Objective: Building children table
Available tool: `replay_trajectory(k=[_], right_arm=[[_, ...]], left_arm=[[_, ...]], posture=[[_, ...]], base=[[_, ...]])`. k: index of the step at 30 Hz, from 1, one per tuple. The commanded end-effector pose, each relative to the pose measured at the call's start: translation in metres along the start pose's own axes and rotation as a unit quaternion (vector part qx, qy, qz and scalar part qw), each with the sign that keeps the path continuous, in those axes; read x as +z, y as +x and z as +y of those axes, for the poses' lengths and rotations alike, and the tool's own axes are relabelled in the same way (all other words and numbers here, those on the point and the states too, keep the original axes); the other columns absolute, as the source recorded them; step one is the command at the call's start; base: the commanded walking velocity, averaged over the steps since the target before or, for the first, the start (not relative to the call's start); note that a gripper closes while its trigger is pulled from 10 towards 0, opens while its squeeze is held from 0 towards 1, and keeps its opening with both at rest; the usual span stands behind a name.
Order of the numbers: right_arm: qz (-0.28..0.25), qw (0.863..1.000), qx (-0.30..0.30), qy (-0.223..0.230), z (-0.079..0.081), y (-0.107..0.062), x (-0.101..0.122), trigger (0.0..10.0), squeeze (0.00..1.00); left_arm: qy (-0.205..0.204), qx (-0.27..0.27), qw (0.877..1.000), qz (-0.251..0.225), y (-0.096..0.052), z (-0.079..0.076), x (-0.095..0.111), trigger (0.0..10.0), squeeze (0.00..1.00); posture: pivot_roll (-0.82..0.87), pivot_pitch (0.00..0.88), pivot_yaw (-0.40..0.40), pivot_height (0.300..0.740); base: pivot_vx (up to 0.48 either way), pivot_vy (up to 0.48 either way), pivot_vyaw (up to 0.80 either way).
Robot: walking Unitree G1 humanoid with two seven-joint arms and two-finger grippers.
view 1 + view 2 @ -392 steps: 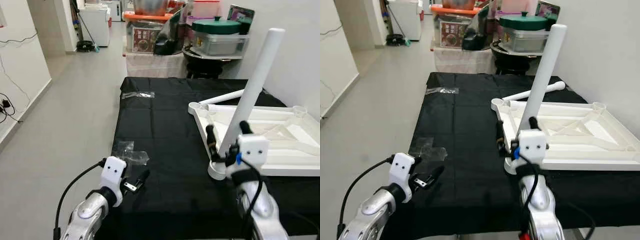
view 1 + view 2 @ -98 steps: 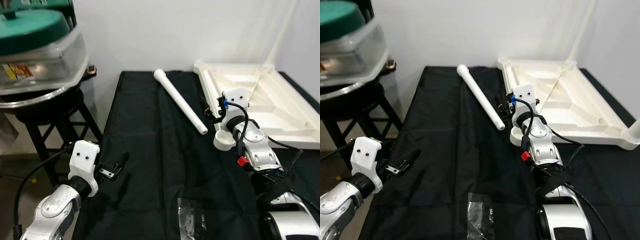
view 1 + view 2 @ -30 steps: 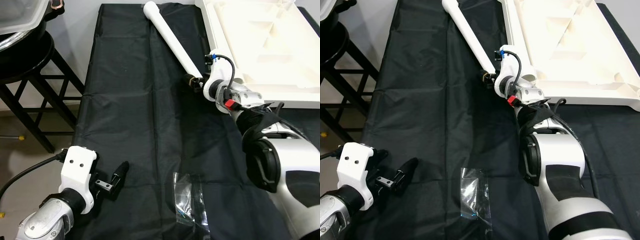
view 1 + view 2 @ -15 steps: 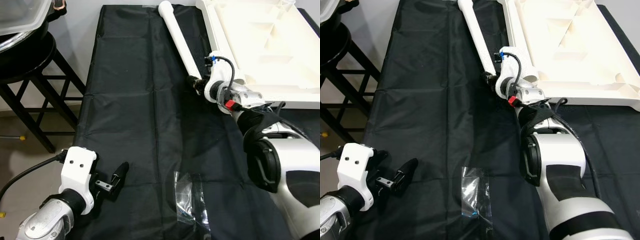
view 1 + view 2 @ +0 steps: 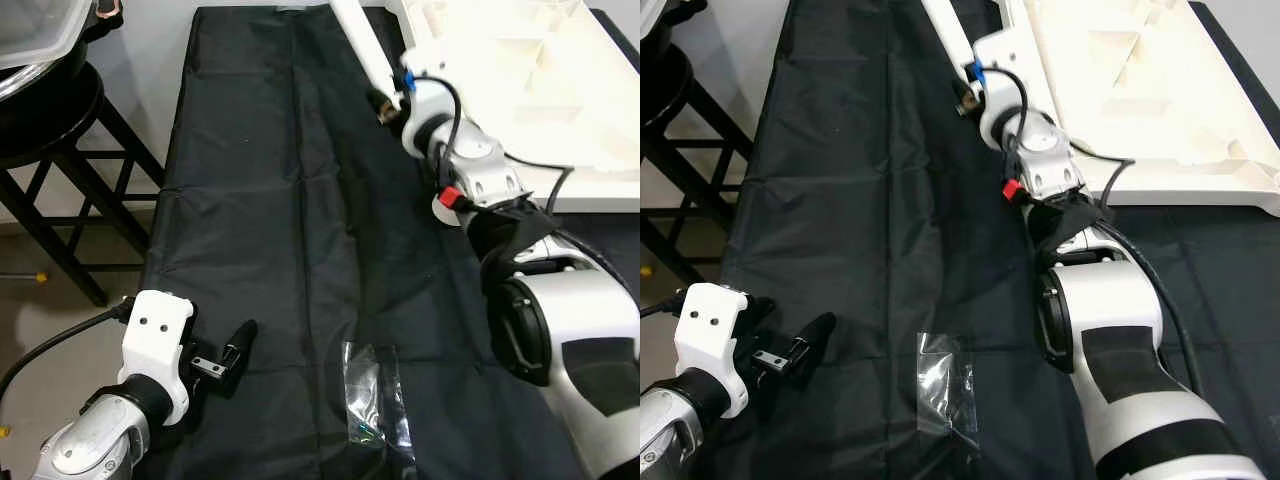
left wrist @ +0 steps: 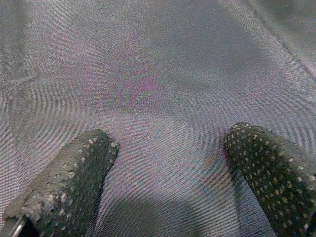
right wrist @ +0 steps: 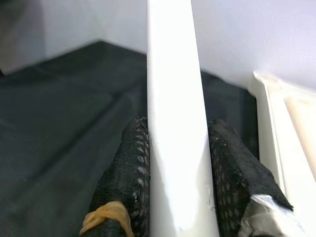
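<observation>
A white round table leg (image 5: 358, 42) is held slanted above the far end of the black cloth (image 5: 270, 200), beside the upturned white tabletop (image 5: 540, 90). My right gripper (image 5: 385, 102) is shut on the leg's near end. In the right wrist view, the leg (image 7: 173, 74) runs between the two black fingers (image 7: 123, 168), which press on both its sides. My left gripper (image 5: 236, 352) hovers low over the cloth at the near left. In its wrist view the left gripper (image 6: 168, 158) is open with nothing between its fingertips.
A clear plastic bag (image 5: 372, 395) lies on the cloth near the front edge. A black stool (image 5: 60, 120) carrying a container stands off the table's left side. The white wall runs behind the table's far end.
My right gripper has moved toward the table's far end with the leg's near end in it; the leg's far end has passed out of the picture. The left gripper has moved too.
</observation>
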State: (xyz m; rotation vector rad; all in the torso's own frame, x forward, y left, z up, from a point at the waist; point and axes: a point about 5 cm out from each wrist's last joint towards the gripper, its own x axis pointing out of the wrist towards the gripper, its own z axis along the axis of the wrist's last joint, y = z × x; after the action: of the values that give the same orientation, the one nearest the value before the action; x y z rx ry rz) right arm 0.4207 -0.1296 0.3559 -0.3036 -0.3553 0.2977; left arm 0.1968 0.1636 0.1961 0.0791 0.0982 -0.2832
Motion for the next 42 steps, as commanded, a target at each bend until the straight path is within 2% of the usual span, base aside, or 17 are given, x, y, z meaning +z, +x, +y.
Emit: replay_trajectory(k=[1, 6, 7, 10, 13, 15, 18, 20, 27, 31, 34, 35, 36, 37, 42], right_arm=[[-0.021, 1.000, 0.013, -0.004, 0.004, 0.000, 0.003, 0.0, 0.00], [-0.055, 0.998, 0.041, 0.017, 0.013, -0.007, -0.001, 0.0, 0.00], [-0.075, 0.996, 0.052, 0.013, 0.018, -0.017, -0.009, 0.0, 0.00], [-0.082, 0.995, 0.057, 0.012, 0.019, -0.023, -0.012, 0.0, 0.00], [-0.097, 0.993, 0.066, 0.001, 0.023, -0.039, -0.021, 0.0, 0.00], [-0.097, 0.993, 0.066, 0.001, 0.023, -0.039, -0.021, 0.0, 0.00], [-0.108, 0.991, 0.072, -0.025, 0.033, -0.065, -0.038, 0.0, 0.00], [-0.110, 0.991, 0.073, -0.028, 0.036, -0.069, -0.041, 0.0, 0.00], [-0.097, 0.992, 0.084, -0.016, 0.047, -0.082, -0.053, 0.0, 0.00], [-0.084, 0.993, 0.088, -0.016, 0.055, -0.102, -0.060, 0.0, 0.00], [-0.080, 0.993, 0.087, -0.013, 0.057, -0.106, -0.062, 0.0, 0.00], [-0.068, 0.994, 0.087, -0.003, 0.064, -0.118, -0.068, 0.0, 0.00], [-0.068, 0.994, 0.087, -0.003, 0.064, -0.118, -0.068, 0.0, 0.00], [-0.059, 0.994, 0.090, 0.008, 0.070, -0.125, -0.072, 0.0, 0.00], [-0.055, 0.993, 0.098, 0.020, 0.081, -0.132, -0.073, 0.0, 0.00]], left_arm=[[-0.016, -0.002, 0.999, 0.033, 0.002, -0.002, -0.013, 10.0, 0.00], [-0.015, 0.000, 1.000, 0.025, 0.006, -0.001, -0.012, 10.0, 0.00], [-0.016, 0.003, 1.000, 0.015, 0.011, -0.001, -0.010, 10.0, 0.00], [-0.015, 0.004, 1.000, 0.009, 0.012, 0.000, -0.009, 10.0, 0.00], [-0.012, 0.009, 1.000, -0.006, 0.017, 0.002, -0.005, 10.0, 0.00], [-0.012, 0.009, 1.000, -0.006, 0.017, 0.002, -0.005, 10.0, 0.00], [-0.009, 0.022, 0.999, -0.036, 0.028, 0.008, 0.002, 10.0, 0.00], [-0.010, 0.026, 0.999, -0.042, 0.030, 0.010, 0.004, 10.0, 0.00], [-0.012, 0.039, 0.997, -0.066, 0.041, 0.016, 0.008, 10.0, 0.00], [-0.021, 0.050, 0.996, -0.076, 0.041, 0.017, 0.006, 10.0, 0.00], [-0.026, 0.051, 0.995, -0.077, 0.040, 0.016, 0.005, 10.0, 0.00], [-0.028, 0.052, 0.995, -0.079, 0.039, 0.015, 0.005, 10.0, 0.00], [-0.028, 0.052, 0.995, -0.079, 0.039, 0.015, 0.005, 10.0, 0.00], [-0.030, 0.050, 0.995, -0.081, 0.039, 0.013, 0.005, 10.0, 0.00], [-0.035, 0.044, 0.995, -0.084, 0.041, 0.012, 0.006, 10.0, 0.00]], posture=[[0.10, 0.367, -0.066, 0.740], [0.10, 0.332, -0.068, 0.740], [0.09, 0.302, -0.070, 0.740], [0.09, 0.298, -0.070, 0.740], [0.07, 0.255, -0.070, 0.740], [0.07, 0.255, -0.070, 0.740], [0.06, 0.184, -0.072, 0.740], [0.06, 0.171, -0.073, 0.740], [0.05, 0.092, -0.078, 0.740], [0.05, 0.044, -0.077, 0.740], [0.05, 0.042, -0.077, 0.740], [0.05, 0.047, -0.074, 0.740], [0.05, 0.047, -0.074, 0.740], [0.05, 0.047, -0.074, 0.740], [0.05, 0.052, -0.065, 0.740]], base=[[0.000, 0.000, 0.00], [0.000, 0.000, 0.00], [0.000, 0.000, 0.00], [0.000, 0.000, 0.00], [0.000, 0.000, 0.00], [0.000, 0.000, 0.00], [0.000, 0.000, 0.00], [0.000, 0.000, 0.00], [0.000, 0.000, 0.00], [0.000, 0.000, 0.00], [0.000, 0.000, 0.00], [0.000, 0.000, 0.00], [0.000, 0.000, 0.00], [0.000, 0.000, 0.00], [0.000, 0.000, 0.00]])
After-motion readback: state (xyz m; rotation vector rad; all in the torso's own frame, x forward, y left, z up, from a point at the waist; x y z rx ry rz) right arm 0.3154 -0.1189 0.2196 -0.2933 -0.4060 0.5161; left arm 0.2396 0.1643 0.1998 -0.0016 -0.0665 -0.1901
